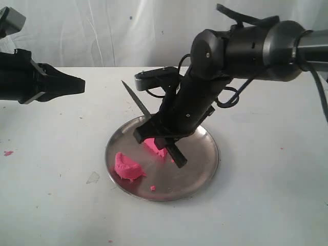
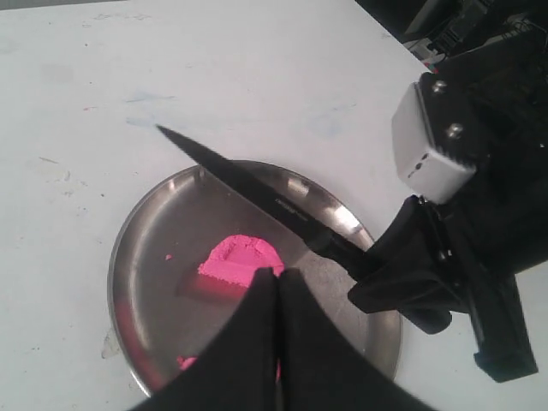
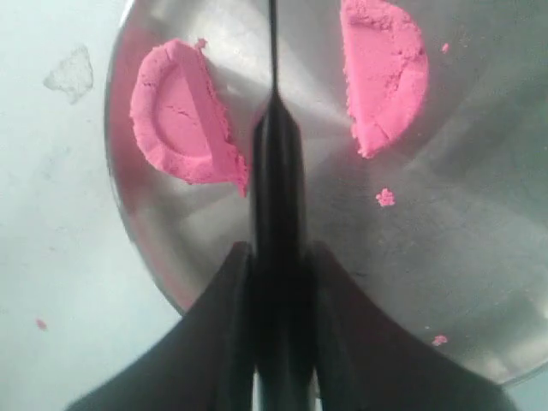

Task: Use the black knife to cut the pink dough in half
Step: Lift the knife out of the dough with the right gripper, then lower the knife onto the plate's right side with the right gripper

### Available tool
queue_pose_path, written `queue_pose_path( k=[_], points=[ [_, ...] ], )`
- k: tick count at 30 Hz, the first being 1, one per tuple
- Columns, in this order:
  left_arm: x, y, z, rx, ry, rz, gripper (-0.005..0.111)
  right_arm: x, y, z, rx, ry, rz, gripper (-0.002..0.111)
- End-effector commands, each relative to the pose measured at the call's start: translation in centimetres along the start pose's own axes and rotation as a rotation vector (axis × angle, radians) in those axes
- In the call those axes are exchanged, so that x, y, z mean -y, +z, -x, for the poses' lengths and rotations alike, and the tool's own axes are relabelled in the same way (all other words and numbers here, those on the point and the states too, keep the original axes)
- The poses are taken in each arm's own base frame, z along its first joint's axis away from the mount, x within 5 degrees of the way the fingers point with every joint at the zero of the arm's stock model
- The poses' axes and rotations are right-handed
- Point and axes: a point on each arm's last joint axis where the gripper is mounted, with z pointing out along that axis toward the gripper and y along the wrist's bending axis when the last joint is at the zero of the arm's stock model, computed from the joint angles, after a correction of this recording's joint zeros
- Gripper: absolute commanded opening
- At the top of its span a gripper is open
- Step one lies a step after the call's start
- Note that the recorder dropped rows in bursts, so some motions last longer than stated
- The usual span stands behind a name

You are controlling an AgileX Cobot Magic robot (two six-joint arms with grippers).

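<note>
The pink dough lies in two halves on the round steel plate: one half near the plate's left rim, the other partly hidden behind my right gripper. That gripper is shut on the handle of the black knife, whose blade slants up and left over the plate, above the gap between the halves. The right wrist view shows the knife between both halves, touching neither. My left gripper hovers shut and holding nothing at the far left, away from the plate.
Pink crumbs lie on the plate and on the white table at far left. A small clear scrap sits beside the plate's left rim. A white backdrop stands behind the table.
</note>
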Motion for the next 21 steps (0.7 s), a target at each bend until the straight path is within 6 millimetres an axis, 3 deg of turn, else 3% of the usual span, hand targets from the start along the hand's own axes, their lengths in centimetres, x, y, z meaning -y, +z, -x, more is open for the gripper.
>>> queue_pose_path(
  k=[1, 8, 21],
  points=[
    [0.2, -0.2, 0.0, 0.018, -0.028, -0.001, 0.0, 1.0, -1.3, -1.1, 0.09, 0.081, 0.055, 0.0],
    [0.0, -0.2, 0.1, 0.022, -0.028, 0.013, 0.0, 3.1, -2.4, -2.7, 0.174, 0.232, 0.122, 0.0],
    [0.0, -0.2, 0.1, 0.022, -0.024, 0.014, 0.0, 7.3, -0.7, -7.0, 0.295, 0.481, 0.286, 0.0]
  ],
)
